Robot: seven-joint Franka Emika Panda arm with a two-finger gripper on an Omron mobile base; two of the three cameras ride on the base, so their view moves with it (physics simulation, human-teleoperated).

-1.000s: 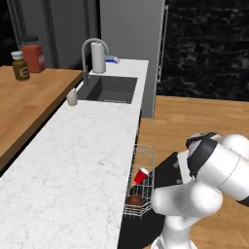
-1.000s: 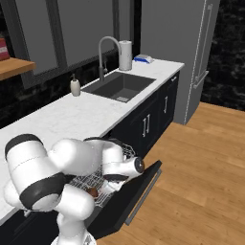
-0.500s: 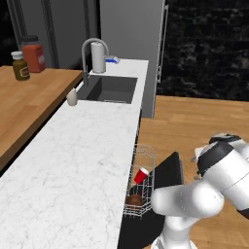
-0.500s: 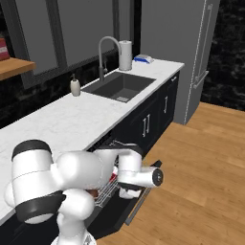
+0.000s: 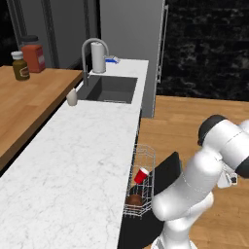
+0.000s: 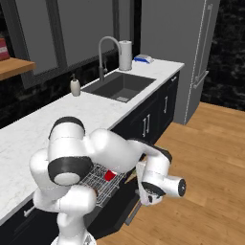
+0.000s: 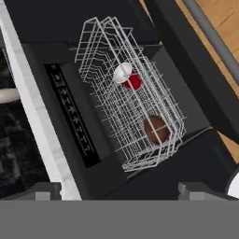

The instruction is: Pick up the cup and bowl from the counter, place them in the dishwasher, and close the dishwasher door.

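Bare wood floor lies beyond the dishwasher door, where the gripper hangs spread, empty.

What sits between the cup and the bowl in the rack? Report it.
Only bare silver-grey wire of the rack separates the cup from the bowl, seen in the hand view.

Counter: white marble with faint grey veining. Cup: red outside, white inside as seen in the hand view. Bowl: dark brown. Wire rack: silver-grey. Dishwasher door: flat black. Cabinet fronts: dark, with silver handles. Wooden ledge: orange-brown. Floor: light brown wood planks. Sink basin: dark grey; faucet silver. Back wall: black, mottled. Arm: white with dark joints.
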